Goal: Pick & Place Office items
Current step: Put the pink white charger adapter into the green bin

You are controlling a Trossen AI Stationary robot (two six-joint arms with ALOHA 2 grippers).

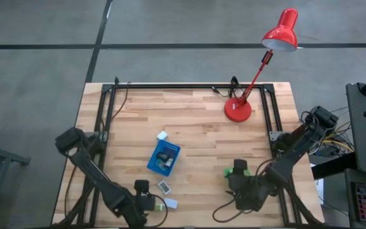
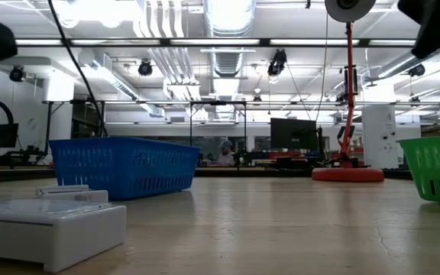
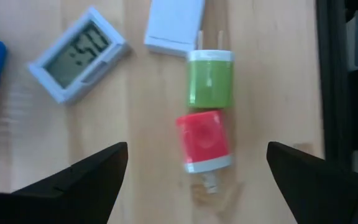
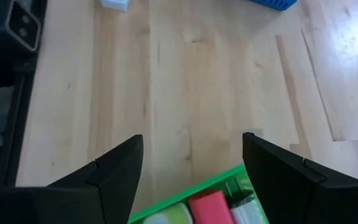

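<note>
My left gripper (image 3: 197, 149) (image 1: 151, 202) stands open near the table's front edge, pointing steeply down. A red plug block (image 3: 204, 140) lies on the wood between its fingers without touching them. A green plug block (image 3: 210, 78) lies end to end with the red one. Beyond them lie a white block (image 3: 174, 25) and a small grey clock (image 3: 76, 53). My right gripper (image 4: 192, 138) (image 1: 237, 170) hangs open over the green tray (image 4: 197, 198), which holds a red item (image 4: 210, 205) and pale ones. Another white block (image 1: 162, 135) lies beyond the blue tray (image 1: 164, 158).
A red desk lamp stands with its base (image 1: 237, 110) at the far right of the table. The blue tray holds several small items. A black frame (image 1: 170, 85) runs along the far and side edges. Bare wood lies between the two trays.
</note>
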